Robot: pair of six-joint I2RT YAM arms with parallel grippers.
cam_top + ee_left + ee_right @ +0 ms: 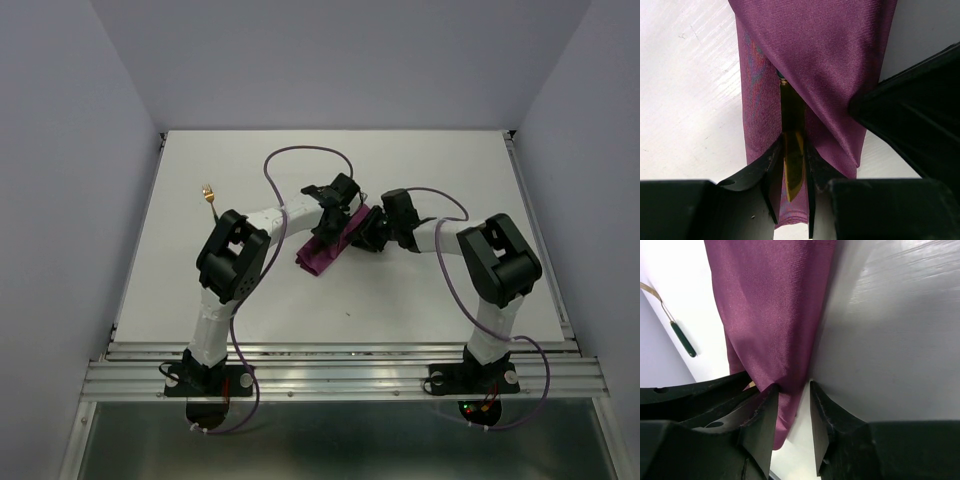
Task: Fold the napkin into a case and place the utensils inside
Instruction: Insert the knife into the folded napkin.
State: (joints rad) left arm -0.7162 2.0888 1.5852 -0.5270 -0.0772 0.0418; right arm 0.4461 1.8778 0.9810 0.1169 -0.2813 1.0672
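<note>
Black fingers (771, 165) of the left gripper (792, 152) clench the gold blade of the knife (791, 112), whose far end slips under a flap of the folded plum napkin (825, 50) at frame centre. On the right gripper (792, 390) the jaws stand a little apart with the napkin's edge between them; whether they pinch it, I cannot tell. From above, the napkin lies mid-frame on the white table (420, 300); the fork (208, 193) rests well apart, upper left.

Nothing readable here tbh, no text, labels, brands, numbers or signs anywhere that I can make out, not on the napkin (320, 255), the knife (792, 145), the fork (210, 200) or the worktop (420, 295).
</note>
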